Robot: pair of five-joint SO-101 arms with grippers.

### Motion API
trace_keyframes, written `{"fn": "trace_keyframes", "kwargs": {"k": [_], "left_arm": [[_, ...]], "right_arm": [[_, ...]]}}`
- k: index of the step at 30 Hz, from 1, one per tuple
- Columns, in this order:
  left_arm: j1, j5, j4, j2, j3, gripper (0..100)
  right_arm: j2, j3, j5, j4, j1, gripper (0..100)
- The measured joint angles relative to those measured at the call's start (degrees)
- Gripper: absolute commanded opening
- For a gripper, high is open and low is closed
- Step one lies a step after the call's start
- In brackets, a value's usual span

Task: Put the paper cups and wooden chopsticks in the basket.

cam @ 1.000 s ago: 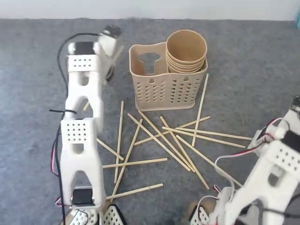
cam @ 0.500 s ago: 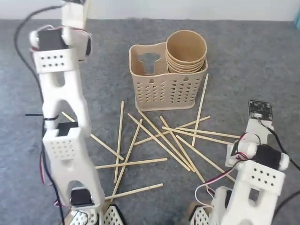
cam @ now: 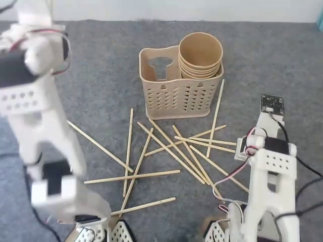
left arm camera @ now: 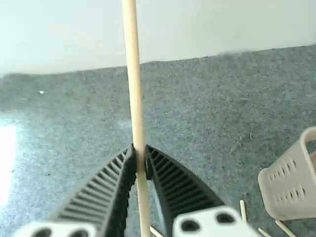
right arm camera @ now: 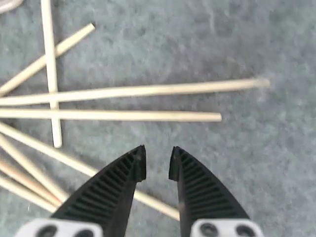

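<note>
- The left pincer [left arm camera: 139, 154] is clenched on a wooden chopstick [left arm camera: 131, 74]. The stick passes between the jaws at their tips and juts far beyond them, so most of its length is unsupported.
- The basket [left arm camera: 291, 190] lies off to one side of that pincer and lower down, with a stretch of grey table [left arm camera: 207, 113] between them. The held stick does not point at it.
- In the high view the left arm [cam: 38, 116] stands tall at the table's left side. The basket [cam: 176, 98] is toward the middle, and its open compartment [cam: 159, 68] is on the side nearer this arm.
- The stack of paper cups [cam: 200, 48] sits in the other compartment, so the cups appear done.
- By my reading, the coming move turns on carrying the stick sideways over that near compartment and tipping its long axis upright, so one end enters first.
- The right pincer [right arm camera: 156, 162] is released, its jaws a narrow gap apart, hovering low over loose chopsticks [right arm camera: 113, 115].
- Two of these lie across its path just ahead, and another chopstick [right arm camera: 153, 203] runs diagonally beneath the jaws.
- The right arm [cam: 267, 161] is the nearer one to the right-hand end of the scattered pile [cam: 166, 146].
</note>
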Motion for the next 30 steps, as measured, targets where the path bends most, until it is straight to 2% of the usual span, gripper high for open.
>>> {"fn": "trace_keyframes", "kwargs": {"k": [5,8,14,21,26,30], "left_arm": [[1.14,0.00,-0.62,-18.55,18.20,1],[3.16,3.69,-6.86,-27.78,28.92,1],[8.97,14.59,-25.58,-39.30,48.97,1],[16.88,22.33,-48.35,-41.49,65.14,1],[23.38,26.02,-69.19,-41.49,76.92,1],[28.04,28.31,-89.14,-41.49,88.26,1]], "right_arm": [[4.75,0.00,0.00,-4.40,-0.53,9.4],[6.86,0.18,-0.18,-5.36,-0.44,9.4],[10.73,0.18,-0.18,-5.45,-0.44,9.4],[11.60,1.05,-0.18,-7.74,-0.35,9.4],[11.60,2.02,-0.18,-9.23,-0.35,9.4],[11.60,2.02,-0.26,-9.41,-0.35,9.4]]}}
